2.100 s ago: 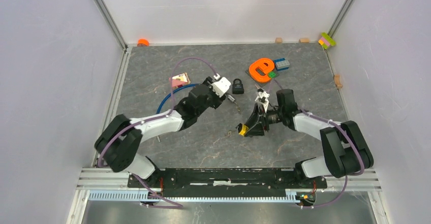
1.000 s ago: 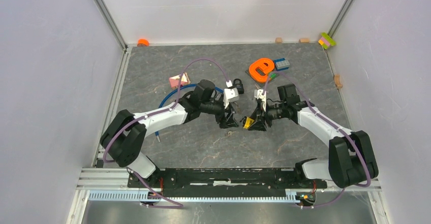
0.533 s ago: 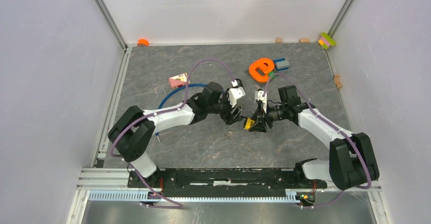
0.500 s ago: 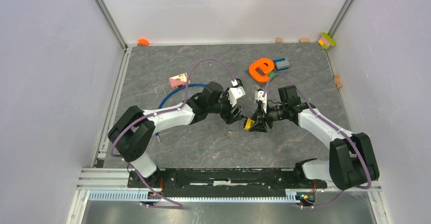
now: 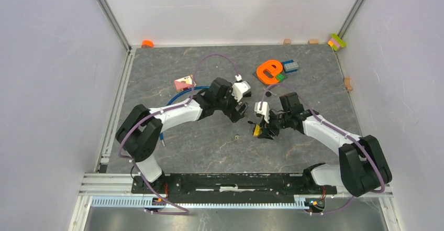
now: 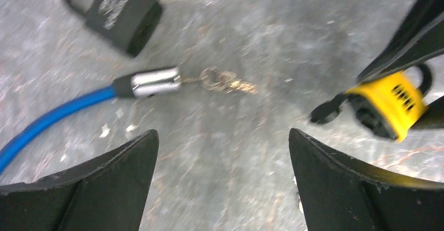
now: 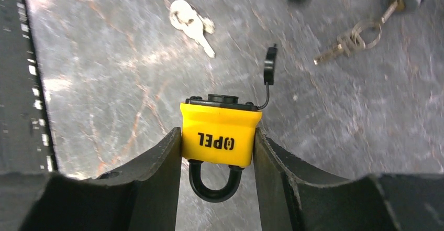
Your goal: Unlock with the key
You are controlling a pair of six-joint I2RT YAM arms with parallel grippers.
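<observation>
The right claw (image 7: 217,136) is pinching a yellow padlock (image 7: 220,131) by the flat sides of its body, near the middle of the desk (image 5: 209,155). The padlock's long axis is running along the fingers. Its black shackle is tucked back toward the wrist and its keyhole end is facing out toward the desk's left edge, with the tethered dust cap (image 7: 270,66) hanging open.

Just beyond that keyhole end, a lone silver key (image 7: 191,25) is lying flat on the desk. Its long axis is slanting, head toward the near-left corner and blade aiming roughly back at the padlock.

The left claw (image 6: 222,136) is hovering with its fingers spread wide and nothing between them. The key is lying on its near-edge side. The right claw is sitting closer to the key but is occupied, so the free left claw looks the likelier one to fetch it.

Farther off, a key bunch (image 7: 348,41) is hanging from a blue cable lock (image 6: 78,102), beside a black padlock (image 6: 118,13).
</observation>
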